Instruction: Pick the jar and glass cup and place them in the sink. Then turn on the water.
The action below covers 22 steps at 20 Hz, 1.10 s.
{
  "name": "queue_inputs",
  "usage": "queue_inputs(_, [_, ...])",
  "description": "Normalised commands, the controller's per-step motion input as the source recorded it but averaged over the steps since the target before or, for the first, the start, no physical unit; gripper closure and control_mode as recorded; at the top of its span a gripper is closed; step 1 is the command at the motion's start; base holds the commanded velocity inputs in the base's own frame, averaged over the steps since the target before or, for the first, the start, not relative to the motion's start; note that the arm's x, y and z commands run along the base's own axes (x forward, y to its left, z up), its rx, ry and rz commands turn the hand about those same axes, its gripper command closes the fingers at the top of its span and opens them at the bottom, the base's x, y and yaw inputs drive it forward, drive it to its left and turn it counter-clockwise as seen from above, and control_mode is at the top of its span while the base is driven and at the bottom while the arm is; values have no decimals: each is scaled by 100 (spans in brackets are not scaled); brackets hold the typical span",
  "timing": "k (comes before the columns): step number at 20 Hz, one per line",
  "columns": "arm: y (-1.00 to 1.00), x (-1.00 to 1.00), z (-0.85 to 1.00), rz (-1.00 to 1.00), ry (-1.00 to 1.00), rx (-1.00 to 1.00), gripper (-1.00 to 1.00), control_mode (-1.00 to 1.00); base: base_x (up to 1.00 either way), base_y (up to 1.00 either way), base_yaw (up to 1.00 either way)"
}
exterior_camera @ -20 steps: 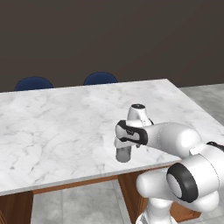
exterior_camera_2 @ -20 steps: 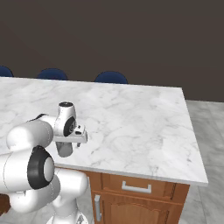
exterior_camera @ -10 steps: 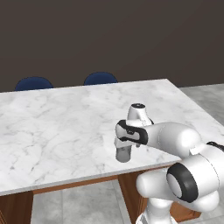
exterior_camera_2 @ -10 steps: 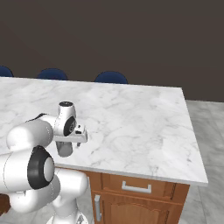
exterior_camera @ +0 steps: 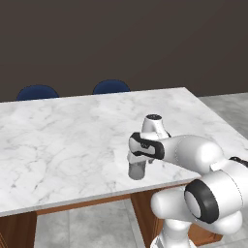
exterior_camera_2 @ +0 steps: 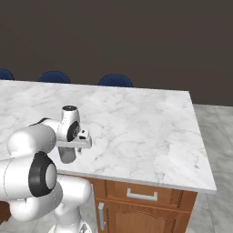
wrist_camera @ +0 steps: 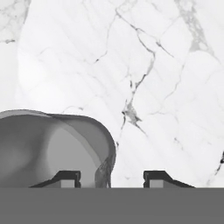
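The white marble desk (exterior_camera: 72, 140) stands before a dark wall. Near its front edge, the glass cup (exterior_camera: 136, 169) sits upright under the gripper (wrist_camera: 111, 177). In the hand view the cup's wall runs between the jaws; you cannot tell whether they grip. Closing off-centre could tip it off the edge.

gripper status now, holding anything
gripper: open, one finger inside the glass cup and one outside, its wall between them, not gripped yet
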Motion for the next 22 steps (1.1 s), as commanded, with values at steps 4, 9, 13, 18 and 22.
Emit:
queue_inputs(4, [0, 0, 0, 0, 0, 0, 100, -100, 0, 0, 0])
queue_inputs(9, [0, 0, 0, 0, 0, 0, 100, -100, 0, 0, 0])
queue_inputs(13, [0, 0, 0, 0, 0, 0, 100, -100, 0, 0, 0])
queue_inputs(18, [0, 0, 7, 0, 0, 0, 100, -100, 0, 0, 0])
queue_inputs(22, [0, -1, 28, 0, 0, 0, 100, -100, 0, 0, 0])
